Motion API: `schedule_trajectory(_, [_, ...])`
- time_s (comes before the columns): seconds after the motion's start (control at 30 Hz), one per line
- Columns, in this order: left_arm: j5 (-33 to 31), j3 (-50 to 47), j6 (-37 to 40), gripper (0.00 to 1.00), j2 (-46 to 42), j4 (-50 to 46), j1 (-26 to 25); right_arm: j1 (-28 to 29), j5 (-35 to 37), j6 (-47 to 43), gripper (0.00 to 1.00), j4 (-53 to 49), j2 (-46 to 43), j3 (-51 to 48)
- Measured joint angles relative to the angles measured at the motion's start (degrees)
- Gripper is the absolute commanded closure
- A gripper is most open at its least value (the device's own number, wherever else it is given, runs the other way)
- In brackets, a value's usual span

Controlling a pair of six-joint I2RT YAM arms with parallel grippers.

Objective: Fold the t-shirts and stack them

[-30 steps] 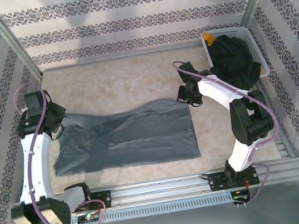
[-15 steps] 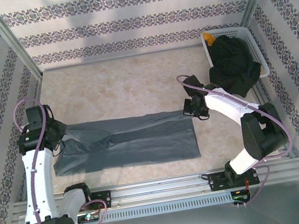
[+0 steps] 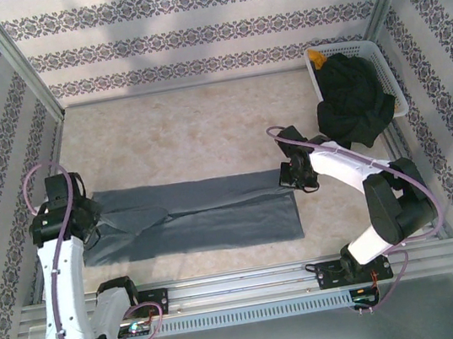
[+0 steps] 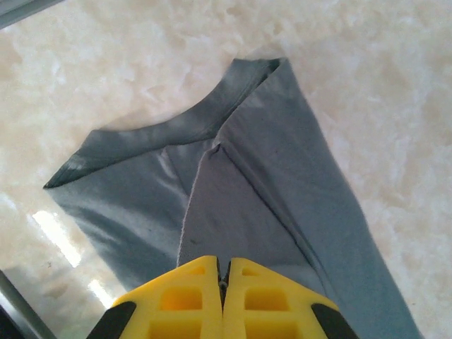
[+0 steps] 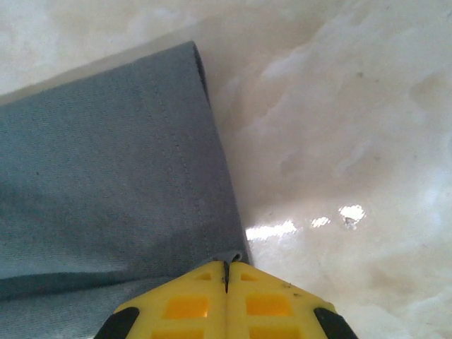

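Note:
The slate blue-grey t-shirt lies as a long folded band across the near part of the table. My left gripper is shut on its left end, where the neck side is. In the left wrist view the cloth runs out from between the yellow fingertips of that gripper. My right gripper is shut on the band's right end; in the right wrist view the hem curls into the pinched jaws of the gripper. The black t-shirt sits bunched in the basket.
A white lattice basket stands at the back right corner with a small yellow-orange object inside. Patterned walls enclose the table on three sides. A metal rail runs along the near edge. Bare marble tabletop lies behind the shirt.
Both grippers have moved toward the near edge, drawing the blue-grey shirt's far edge over itself. The shirt has gone from a wide spread to a narrower folded band.

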Motion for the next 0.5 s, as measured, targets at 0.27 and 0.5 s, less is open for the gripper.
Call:
schedule_trajectory(0.27, [-1.6,-3.54,-1.09,1.0,-2.75,-1.25,0.0,0.24,-0.7,0.46,0.75,-1.4,-3.21,-0.96])
schedule_trajectory(0.5, [-2.71,-4.63,-2.1,1.0,-3.45,-1.64,0.0,-0.17,-1.53,1.77,0.74,-1.86,-4.85,-0.96])
